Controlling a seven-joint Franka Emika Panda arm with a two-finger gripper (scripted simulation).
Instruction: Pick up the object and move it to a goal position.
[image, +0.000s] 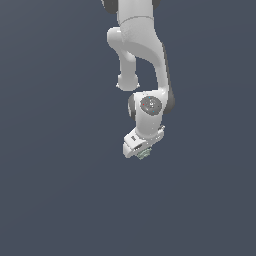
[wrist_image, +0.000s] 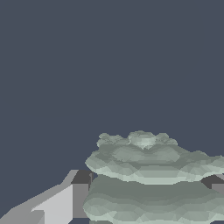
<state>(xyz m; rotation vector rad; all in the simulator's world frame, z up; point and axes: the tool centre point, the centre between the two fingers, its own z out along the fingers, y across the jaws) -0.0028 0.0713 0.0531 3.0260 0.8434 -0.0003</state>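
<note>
Carrying step, as it appears: the gripper (image: 143, 154) is closed on the object (image: 143, 155), a pale grey-green ridged lump seated between the fingers (wrist_image: 65, 201) at the tip of the white arm (image: 145, 60). No goal marker is visible in either view. To do this well, the grip should be kept firm and the travel smooth, since the layered sides could slip. The arm hangs downward, wrist angled toward the exterior view's left, hand tilted.
</note>
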